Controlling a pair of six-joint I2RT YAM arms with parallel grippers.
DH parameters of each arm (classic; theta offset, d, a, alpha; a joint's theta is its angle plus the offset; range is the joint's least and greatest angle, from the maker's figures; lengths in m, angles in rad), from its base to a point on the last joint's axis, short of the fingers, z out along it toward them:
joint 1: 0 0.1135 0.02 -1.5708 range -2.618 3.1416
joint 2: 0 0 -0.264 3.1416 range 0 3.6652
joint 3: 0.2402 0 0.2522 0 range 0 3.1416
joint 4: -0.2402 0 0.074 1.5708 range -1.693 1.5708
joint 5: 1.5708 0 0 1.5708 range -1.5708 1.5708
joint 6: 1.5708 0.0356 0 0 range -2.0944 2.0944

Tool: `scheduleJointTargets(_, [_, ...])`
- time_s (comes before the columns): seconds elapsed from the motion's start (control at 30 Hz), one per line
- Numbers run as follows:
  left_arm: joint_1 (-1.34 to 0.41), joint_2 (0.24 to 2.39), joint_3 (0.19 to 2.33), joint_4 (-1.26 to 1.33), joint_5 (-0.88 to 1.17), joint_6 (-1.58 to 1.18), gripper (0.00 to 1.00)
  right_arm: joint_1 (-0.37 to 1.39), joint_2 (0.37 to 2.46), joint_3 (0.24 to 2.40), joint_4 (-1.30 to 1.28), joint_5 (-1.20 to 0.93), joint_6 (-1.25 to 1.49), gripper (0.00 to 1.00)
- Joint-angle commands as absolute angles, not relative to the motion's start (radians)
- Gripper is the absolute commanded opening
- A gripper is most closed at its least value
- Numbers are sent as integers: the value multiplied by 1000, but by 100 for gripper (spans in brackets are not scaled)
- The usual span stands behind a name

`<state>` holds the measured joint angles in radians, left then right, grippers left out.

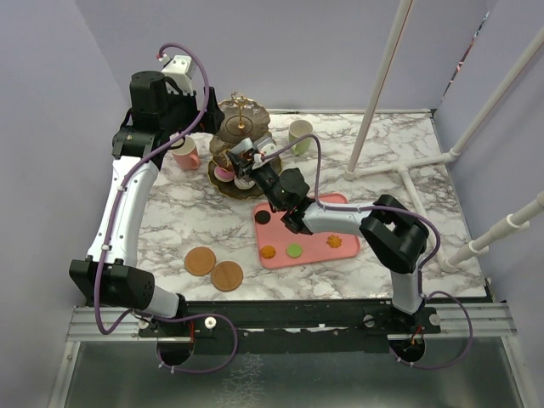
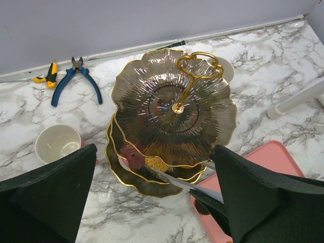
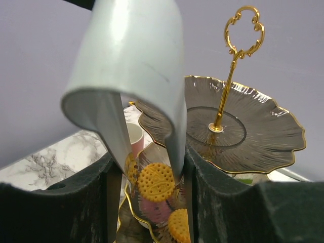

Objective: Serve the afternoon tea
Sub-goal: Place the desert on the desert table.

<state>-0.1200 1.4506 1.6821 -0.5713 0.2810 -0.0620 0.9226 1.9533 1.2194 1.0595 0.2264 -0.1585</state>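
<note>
The dark three-tier stand (image 1: pixel 240 119) with a gold ring stands at the back of the table. My right gripper (image 1: pixel 257 172) reaches into its lower tiers. It is shut on pale grey tongs (image 3: pixel 126 66), whose tips pinch a round yellow cookie (image 3: pixel 157 181). A second yellow cookie (image 3: pixel 180 226) and a pink pastry (image 2: pixel 132 157) lie on a tier below. My left gripper (image 2: pixel 154 152) is wide open and empty above the stand (image 2: pixel 174 109). The pink mug (image 1: pixel 185 154) stands left of the stand, the pale-green mug (image 1: pixel 299 134) to its right. Two brown coasters (image 1: pixel 201 260) (image 1: pixel 227 275) lie at the front.
The flat pink tray (image 1: pixel 316 223) right of centre holds a dark pastry (image 1: pixel 263 217), two orange ones (image 1: pixel 269 252) (image 1: pixel 334 241) and a green one (image 1: pixel 294 251). Blue-handled pliers (image 2: pixel 76 81) lie by the back wall. White pipes (image 1: pixel 399 166) cross the right side.
</note>
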Motion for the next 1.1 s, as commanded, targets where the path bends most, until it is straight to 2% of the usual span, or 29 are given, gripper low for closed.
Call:
scheduleJointTargets(0.0, [-119, 1415, 1670, -574, 262, -44, 99, 926, 1978, 1243, 1149, 294, -161, 27])
scheduleJointTargets(0.4, [-119, 1423, 1690, -607, 344, -41, 99, 935, 1917, 1190, 1139, 276, -159, 51])
scheduleJointTargets(0.8, [-120, 1418, 1707, -608, 363, -36, 99, 959, 1832, 1144, 1141, 248, -168, 52])
scheduleJointTargets(1.07, [-119, 1471, 1741, -603, 580, 103, 99, 975, 1610, 972, 1037, 186, -102, 49])
